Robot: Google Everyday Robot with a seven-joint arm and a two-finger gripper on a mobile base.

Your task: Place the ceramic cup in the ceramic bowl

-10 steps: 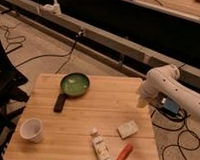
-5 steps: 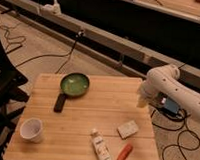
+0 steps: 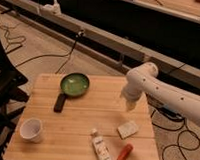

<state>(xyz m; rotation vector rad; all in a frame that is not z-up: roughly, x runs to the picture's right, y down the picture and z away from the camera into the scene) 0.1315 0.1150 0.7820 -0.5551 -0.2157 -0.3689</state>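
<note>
Wooden table (image 3: 107, 107): pale block (image 3: 127, 129), white tube (image 3: 101, 148), orange piece (image 3: 124, 154) grouped together.

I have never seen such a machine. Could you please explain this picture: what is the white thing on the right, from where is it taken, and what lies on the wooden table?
The white thing is a robot arm reaching in from the right. Its end is the gripper, the grasping part; it hangs over the right side of the wooden table, near a pale sponge-like block, and I see nothing held in it. The single picture looks down on the table from above. On it lie a white ceramic cup at the front left, a green ceramic bowl with a black object beside it at the back, and a white labelled tube and an orange stick-like thing at the front.
</note>
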